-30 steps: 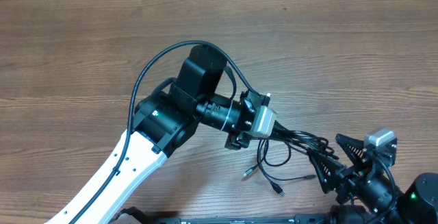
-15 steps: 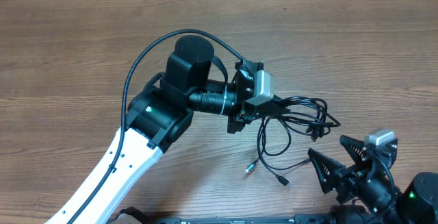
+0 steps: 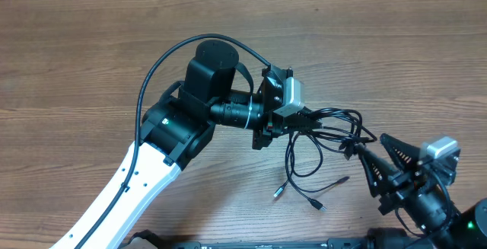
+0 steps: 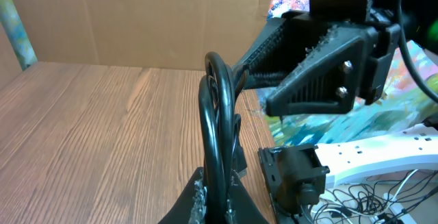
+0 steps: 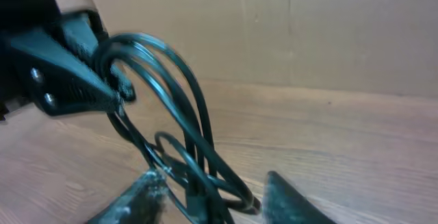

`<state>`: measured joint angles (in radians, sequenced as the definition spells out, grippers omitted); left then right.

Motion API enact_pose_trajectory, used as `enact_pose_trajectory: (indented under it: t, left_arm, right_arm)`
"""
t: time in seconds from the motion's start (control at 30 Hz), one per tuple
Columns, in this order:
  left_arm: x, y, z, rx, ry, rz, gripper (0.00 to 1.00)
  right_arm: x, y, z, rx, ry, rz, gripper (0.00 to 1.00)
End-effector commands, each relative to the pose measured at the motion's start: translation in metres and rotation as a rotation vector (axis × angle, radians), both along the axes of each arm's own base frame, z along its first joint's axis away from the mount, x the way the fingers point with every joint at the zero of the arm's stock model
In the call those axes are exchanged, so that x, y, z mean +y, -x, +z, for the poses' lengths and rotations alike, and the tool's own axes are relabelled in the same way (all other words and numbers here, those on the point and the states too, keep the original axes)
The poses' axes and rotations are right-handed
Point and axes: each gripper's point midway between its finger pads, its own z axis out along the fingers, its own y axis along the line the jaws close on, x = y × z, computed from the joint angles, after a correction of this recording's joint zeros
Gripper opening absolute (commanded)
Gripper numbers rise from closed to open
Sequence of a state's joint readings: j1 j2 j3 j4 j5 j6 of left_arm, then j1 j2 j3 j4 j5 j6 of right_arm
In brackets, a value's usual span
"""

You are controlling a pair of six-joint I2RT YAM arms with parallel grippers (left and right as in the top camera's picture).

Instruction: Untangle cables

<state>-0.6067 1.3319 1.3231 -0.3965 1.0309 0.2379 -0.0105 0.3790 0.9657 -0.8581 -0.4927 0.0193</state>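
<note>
The cables [image 3: 335, 124] are thin black cords bunched in my left gripper [image 3: 307, 117], which is shut on them. Their loops [image 3: 304, 161] hang down toward the table and small plugs [image 3: 278, 193] trail at the front. In the left wrist view the cords [image 4: 217, 114] rise as an arch out of the left gripper [image 4: 220, 186]. My right gripper [image 3: 370, 144] is open, with its fingers on either side of the bundle's right end. The right wrist view shows the cords [image 5: 195, 125] passing between the right gripper's [image 5: 215, 177] fingers, with a gap beside one finger.
The wooden table [image 3: 91, 59] runs back to a cardboard wall [image 5: 342, 25]. In the left wrist view a white robot arm link and loose thin wires [image 4: 369, 200] lie off the table's edge at the right.
My left gripper lifted the bundle up and back a second ago and has held still since. My right gripper has moved in around the bundle's right end, and its jaws have narrowed.
</note>
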Motion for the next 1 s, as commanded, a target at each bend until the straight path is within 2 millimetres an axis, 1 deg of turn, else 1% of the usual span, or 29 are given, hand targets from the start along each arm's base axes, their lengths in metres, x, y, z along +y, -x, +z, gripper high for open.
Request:
enact_pose_trajectory:
  t: [0.0,0.03,0.07,0.1,0.2,0.23,0.33,0.43,0.47,0.5,0.6,0.63,0.67,0.7,0.8,0.97]
  left_arm:
    - [0.001,-0.001,0.009,-0.008,0.014,0.001,0.06]
    - [0.001,0.000,0.009,-0.007,0.015,-0.003,0.06]
    - [0.001,0.001,0.009,-0.005,0.017,-0.009,0.05]
    - [0.001,0.001,0.009,-0.005,0.017,-0.010,0.04]
    - [0.002,0.005,0.008,0.015,0.013,-0.029,0.04]
    - [0.002,0.008,0.008,0.023,0.015,-0.044,0.04]
    - [0.003,0.015,0.008,0.018,0.022,-0.084,0.04]
    - [0.004,0.019,0.007,0.019,0.024,-0.102,0.04]
    - [0.005,0.026,0.011,-0.014,0.049,-0.153,0.04]
    - [0.005,0.026,0.011,-0.020,0.052,-0.155,0.04]
    - [0.004,0.020,0.008,-0.026,0.037,-0.122,0.05]
    - [0.003,0.017,0.007,-0.030,0.029,-0.104,0.11]
    - [0.003,0.015,0.006,-0.033,0.024,-0.091,0.13]
    - [0.003,0.013,0.005,-0.035,0.020,-0.082,0.13]
    - [0.002,0.006,0.002,-0.035,0.001,-0.038,0.04]
    - [0.002,0.001,0.001,-0.034,-0.009,-0.012,0.04]
  right_arm:
    - [0.000,-0.002,0.008,-0.031,-0.001,0.000,0.39]
    - [0.000,-0.003,0.013,-0.055,-0.001,0.000,0.40]
    - [0.000,-0.003,0.016,-0.067,0.000,0.000,0.47]
    - [0.000,-0.004,0.019,-0.080,0.000,0.000,0.50]
    - [-0.004,-0.007,0.027,-0.116,0.004,-0.027,0.54]
    - [-0.011,-0.010,0.028,-0.122,0.011,-0.070,0.57]
    - [-0.033,-0.019,0.029,-0.129,0.031,-0.206,0.59]
    - [-0.047,-0.024,0.030,-0.134,0.044,-0.293,0.67]
    - [-0.047,-0.026,0.028,-0.122,0.045,-0.292,0.68]
    - [-0.044,-0.028,0.025,-0.107,0.043,-0.270,0.68]
    - [-0.023,-0.028,0.015,-0.057,0.026,-0.147,0.68]
    - [-0.014,-0.027,0.011,-0.031,0.017,-0.089,0.68]
    - [-0.008,-0.025,0.008,-0.016,0.010,-0.054,0.68]
    - [-0.003,-0.023,0.005,0.001,0.002,-0.017,0.68]
    - [0.001,-0.020,0.000,0.026,-0.003,0.006,0.68]
    - [0.001,-0.019,-0.003,0.039,-0.003,0.006,0.68]
